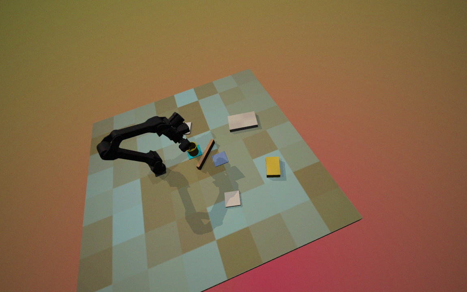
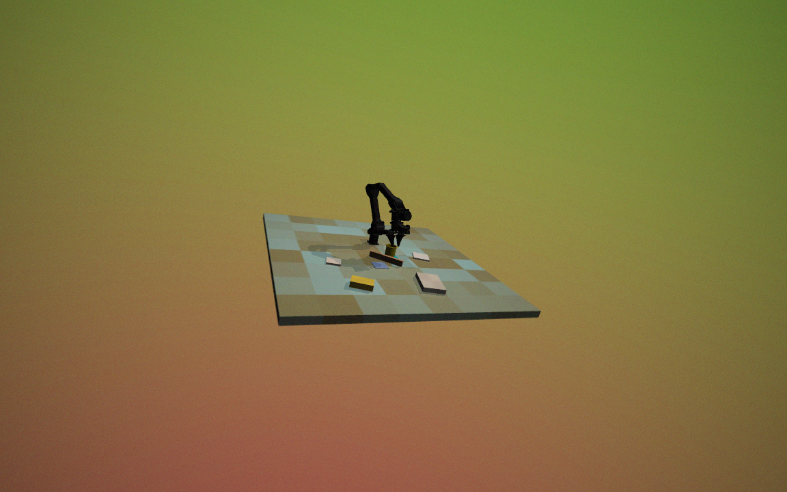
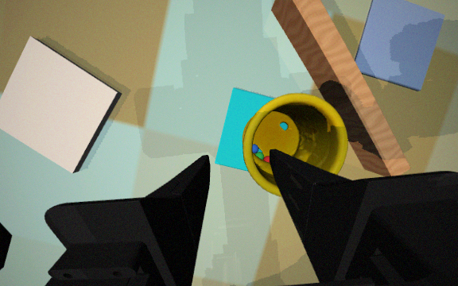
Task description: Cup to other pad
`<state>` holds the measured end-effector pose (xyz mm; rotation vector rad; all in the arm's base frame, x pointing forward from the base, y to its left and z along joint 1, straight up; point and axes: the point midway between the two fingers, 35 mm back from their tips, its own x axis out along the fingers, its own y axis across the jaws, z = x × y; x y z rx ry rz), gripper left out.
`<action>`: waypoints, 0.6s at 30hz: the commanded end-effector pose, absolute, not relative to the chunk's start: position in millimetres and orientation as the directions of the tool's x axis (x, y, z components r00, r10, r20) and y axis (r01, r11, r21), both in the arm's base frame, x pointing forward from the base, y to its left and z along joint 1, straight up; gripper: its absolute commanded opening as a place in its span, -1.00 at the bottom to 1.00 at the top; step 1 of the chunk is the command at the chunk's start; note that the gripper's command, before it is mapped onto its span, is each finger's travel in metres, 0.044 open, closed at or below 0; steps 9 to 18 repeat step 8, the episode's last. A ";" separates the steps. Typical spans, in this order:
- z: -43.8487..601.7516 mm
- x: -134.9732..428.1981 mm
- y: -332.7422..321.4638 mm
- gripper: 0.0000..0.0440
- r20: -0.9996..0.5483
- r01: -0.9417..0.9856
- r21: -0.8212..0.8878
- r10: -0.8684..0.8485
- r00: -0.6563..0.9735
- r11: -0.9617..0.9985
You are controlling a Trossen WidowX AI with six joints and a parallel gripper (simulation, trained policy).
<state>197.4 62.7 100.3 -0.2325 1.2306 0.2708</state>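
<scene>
The yellow cup (image 1: 193, 149) (image 2: 390, 251) (image 3: 281, 139) stands upright on the cyan pad (image 1: 200, 150) (image 3: 230, 131). Several small marbles lie inside it; blue, green and red ones (image 3: 259, 156) show at its lower left in the wrist view. My gripper (image 1: 186, 147) (image 2: 395, 244) (image 3: 239, 158) is open, with its fingers apart and nothing between the tips. It is just above the cup, and in the wrist view the right finger covers part of the rim. The blue pad (image 1: 220, 159) (image 2: 380, 265) (image 3: 400, 44) has nothing on it, only shadow.
A wooden bar (image 1: 205, 154) (image 2: 386, 257) (image 3: 344, 71) lies between the two pads, close beside the cup. A white tile (image 2: 421, 256) (image 3: 54, 105) lies on the cup's other side. Another pale tile (image 1: 232, 198), a yellow block (image 1: 273, 166) and a pale slab (image 1: 242, 121) lie farther off.
</scene>
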 end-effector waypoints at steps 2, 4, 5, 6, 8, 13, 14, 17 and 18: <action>109.4 196.1 62.3 0.05 -0.936 -0.311 -0.014 0.096 0.338 0.950; 114.0 195.7 61.9 0.09 -0.930 -0.304 -0.010 0.102 0.352 0.953; 116.4 195.7 61.7 0.10 -0.927 -0.301 -0.008 0.105 0.360 0.954; 118.9 195.6 61.4 0.12 -0.924 -0.297 -0.007 0.108 0.368 0.955; 124.5 195.7 60.9 0.17 -0.916 -0.291 -0.004 0.113 0.385 0.957; 124.5 195.7 60.9 0.17 -0.916 -0.291 -0.004 0.113 0.385 0.957; 124.5 195.7 60.9 0.17 -0.916 -0.291 -0.004 0.113 0.385 0.957; 124.5 195.7 60.9 0.17 -0.916 -0.291 -0.004 0.113 0.385 0.957; 124.5 195.7 60.9 0.17 -0.916 -0.291 -0.004 0.113 0.385 0.957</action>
